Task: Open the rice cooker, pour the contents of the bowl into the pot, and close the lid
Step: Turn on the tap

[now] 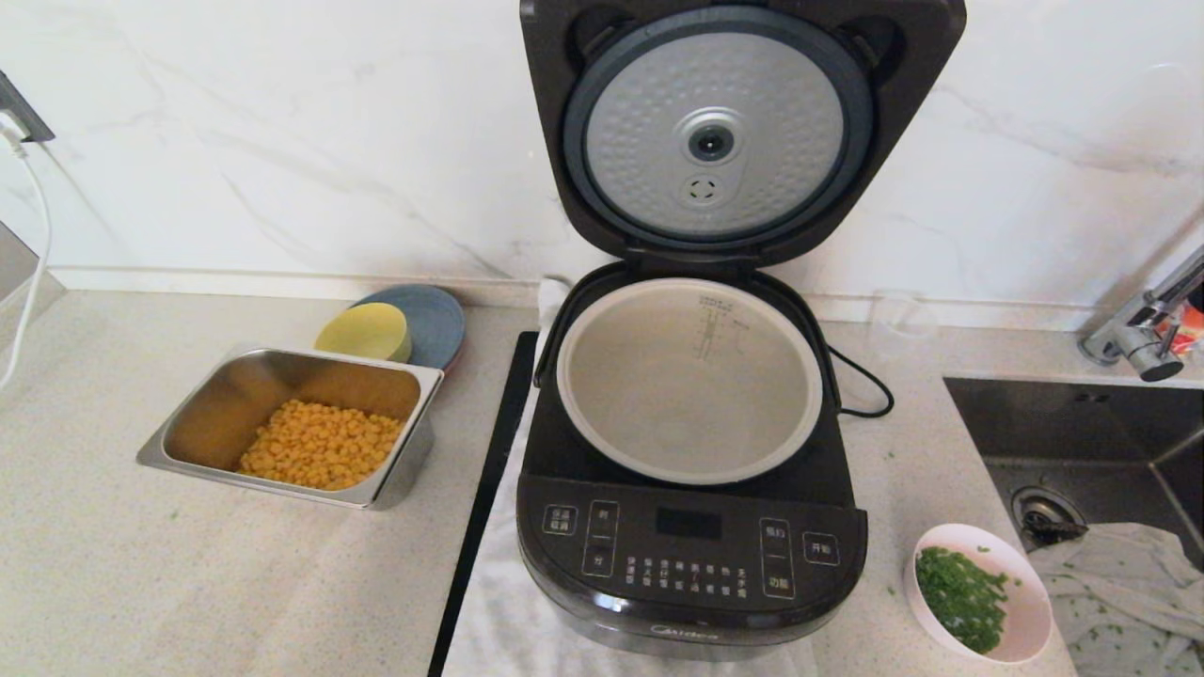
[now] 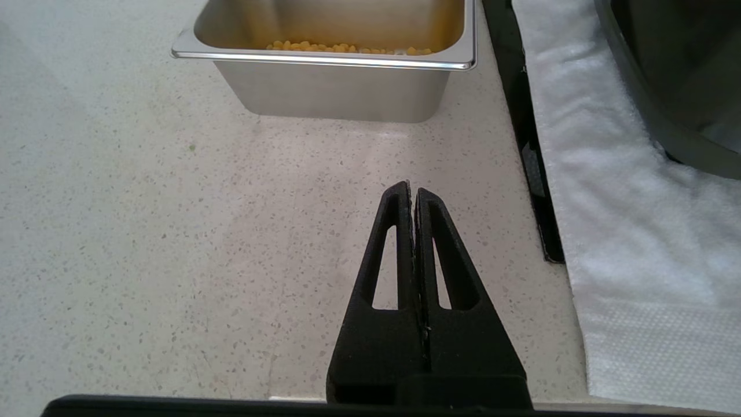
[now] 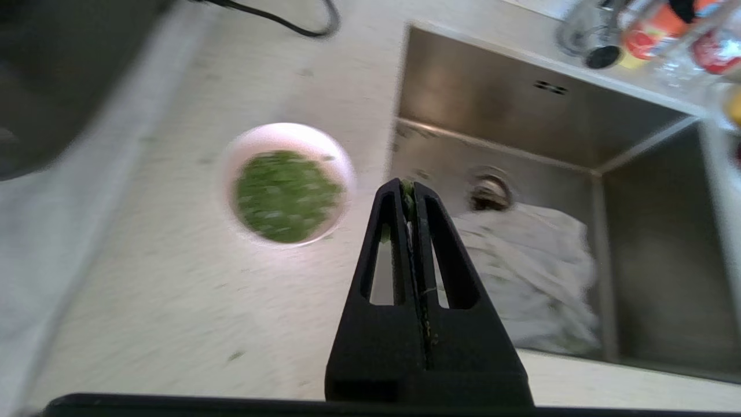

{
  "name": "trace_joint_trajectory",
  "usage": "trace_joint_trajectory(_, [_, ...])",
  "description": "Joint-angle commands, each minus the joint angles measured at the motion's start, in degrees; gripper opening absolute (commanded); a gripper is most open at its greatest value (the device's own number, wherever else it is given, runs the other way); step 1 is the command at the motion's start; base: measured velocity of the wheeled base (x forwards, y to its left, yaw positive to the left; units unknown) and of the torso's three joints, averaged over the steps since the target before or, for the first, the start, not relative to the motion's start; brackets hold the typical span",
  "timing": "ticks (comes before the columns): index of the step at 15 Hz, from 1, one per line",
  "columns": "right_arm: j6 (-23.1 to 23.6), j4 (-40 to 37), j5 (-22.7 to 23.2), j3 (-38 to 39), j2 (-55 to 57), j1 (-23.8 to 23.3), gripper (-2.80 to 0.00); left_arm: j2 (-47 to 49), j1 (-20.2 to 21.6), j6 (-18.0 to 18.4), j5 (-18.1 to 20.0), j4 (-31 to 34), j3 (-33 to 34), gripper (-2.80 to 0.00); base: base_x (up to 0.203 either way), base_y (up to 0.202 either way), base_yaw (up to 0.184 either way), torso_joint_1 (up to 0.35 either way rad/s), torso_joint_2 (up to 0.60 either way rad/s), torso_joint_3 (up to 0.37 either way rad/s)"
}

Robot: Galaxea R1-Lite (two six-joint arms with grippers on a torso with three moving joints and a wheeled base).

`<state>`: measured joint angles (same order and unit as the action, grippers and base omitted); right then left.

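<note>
One rice cooker (image 1: 691, 527), one bowl (image 1: 978, 592)

The rice cooker (image 1: 691, 555) had a glossy black plastic shell; its lid (image 1: 715, 141) showed a dimpled, matt silver metal disc. The pot (image 1: 689, 376) looked smooth and matt. The steel tray (image 1: 292, 428) and sink (image 1: 1082, 423) were brushed metal. The speckled countertop (image 1: 141, 564) looked like polished stone. A white cloth (image 1: 1119, 583) lay crumpled.

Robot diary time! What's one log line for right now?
lid: open | pot: empty | bowl: full, on counter | right gripper: shut, beside bowl | left gripper: shut, parked
</note>
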<state>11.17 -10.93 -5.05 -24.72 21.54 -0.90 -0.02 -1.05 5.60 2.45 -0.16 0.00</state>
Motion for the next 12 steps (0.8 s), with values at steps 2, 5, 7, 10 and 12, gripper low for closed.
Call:
trace_joint_trajectory(2, [1.35,5.96,-5.06,-2.07,16.02,-0.20,-2.80,-0.15,-0.01,0.47,0.01,0.03,0.44,-2.80,0.000,0.000,0.000,0.000,0.00,0.000])
trace_joint_trajectory(5, [2.04,10.68,-9.59,-4.83,26.44,-0.22,-2.80,-0.14,-0.01,0.27,0.01,-0.03,0.44,-2.80,0.000,0.000,0.000,0.000,0.00,0.000])
trace_joint_trajectory(7, [2.21,12.74,-12.04,-6.89,32.61,-0.23,-2.80,-0.08,-0.01,-0.20,-0.19,-0.13,0.44,-2.80,0.000,0.000,0.000,0.000,0.00,0.000])
trace_joint_trajectory(10, [6.05,19.66,-17.08,-8.58,40.32,-0.97,-2.80,-0.06,-0.01,-2.43,-1.04,-0.19,0.35,-2.80,0.000,0.000,0.000,0.000,0.00,0.000])
trace_joint_trajectory(12, [9.30,26.97,-18.88,-8.36,45.56,-3.46,-2.80,-0.06,-0.01,-3.57,-1.89,-0.27,0.42,-2.80,0.000,0.000,0.000,0.000,0.00,0.000])
